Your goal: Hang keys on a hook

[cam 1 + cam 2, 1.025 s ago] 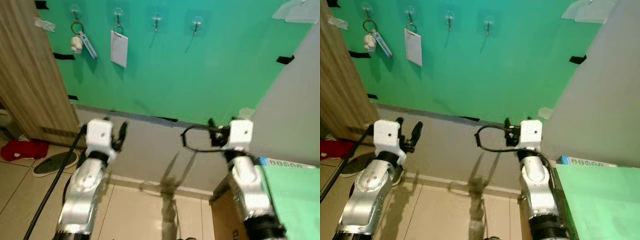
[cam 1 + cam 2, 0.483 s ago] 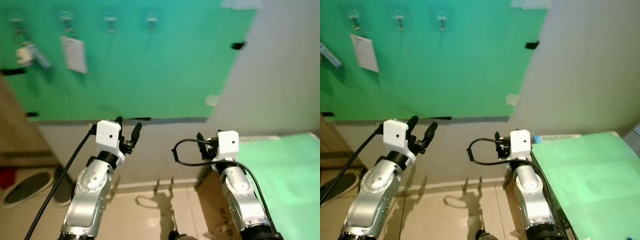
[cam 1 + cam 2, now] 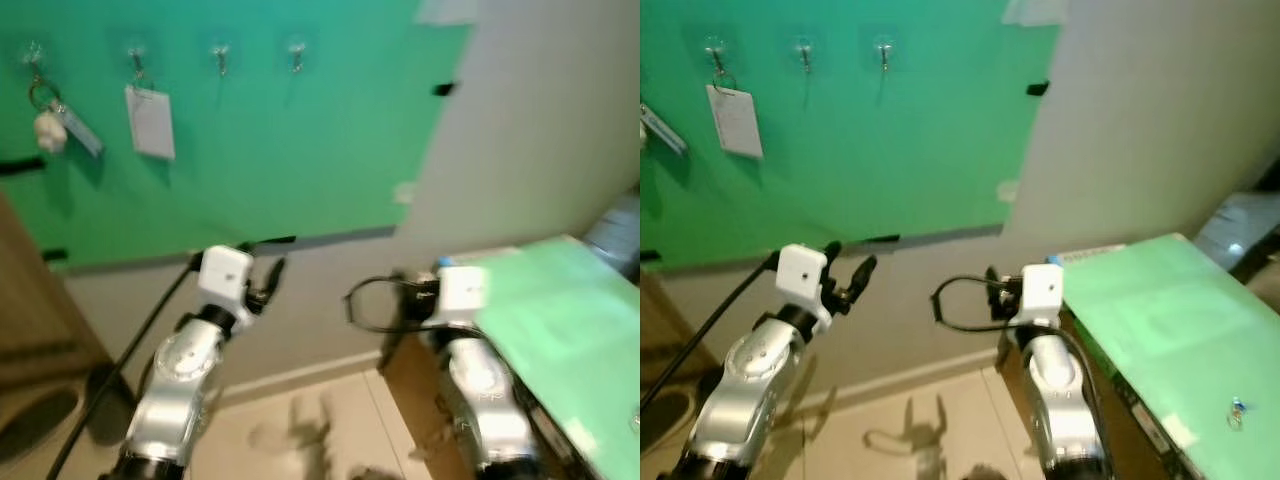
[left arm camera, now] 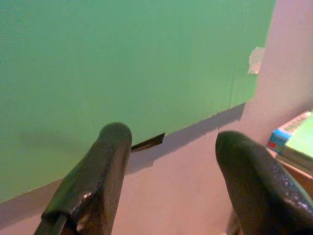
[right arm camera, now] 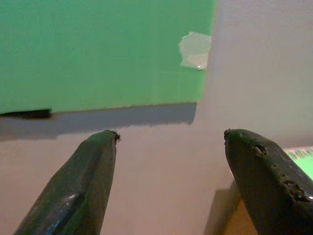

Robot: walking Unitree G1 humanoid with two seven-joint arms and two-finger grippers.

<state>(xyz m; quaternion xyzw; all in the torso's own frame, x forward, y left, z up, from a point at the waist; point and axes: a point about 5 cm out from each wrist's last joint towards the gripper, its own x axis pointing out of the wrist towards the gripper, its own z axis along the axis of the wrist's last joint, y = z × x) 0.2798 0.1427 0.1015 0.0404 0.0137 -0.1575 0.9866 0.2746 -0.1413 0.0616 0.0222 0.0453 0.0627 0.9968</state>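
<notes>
Facing the green board (image 3: 870, 140), the robot holds both arms out in front, away from the hooks. The left hand (image 3: 846, 272) is spread with nothing between its fingers, and the right hand (image 5: 168, 161), as its wrist view shows, is spread and bare too. On the green desk (image 3: 1140, 320) to the right, near its front edge, lies a small blue-tipped object (image 3: 1236, 408), possibly the keys, though it is too small to be sure. On the board, one hook carries a white tag (image 3: 735, 120), and the two hooks (image 3: 883, 48) to its right are free.

The main risk, as I judge it, is the grasp: something that small and flat on the desk could slide off the edge or slip out of a loose pinch. Later, the ring could miss so small a hook, or a hand could knock the tag loose. Blur in the left eye view suggests the head is moving, so aiming now would be unreliable.
</notes>
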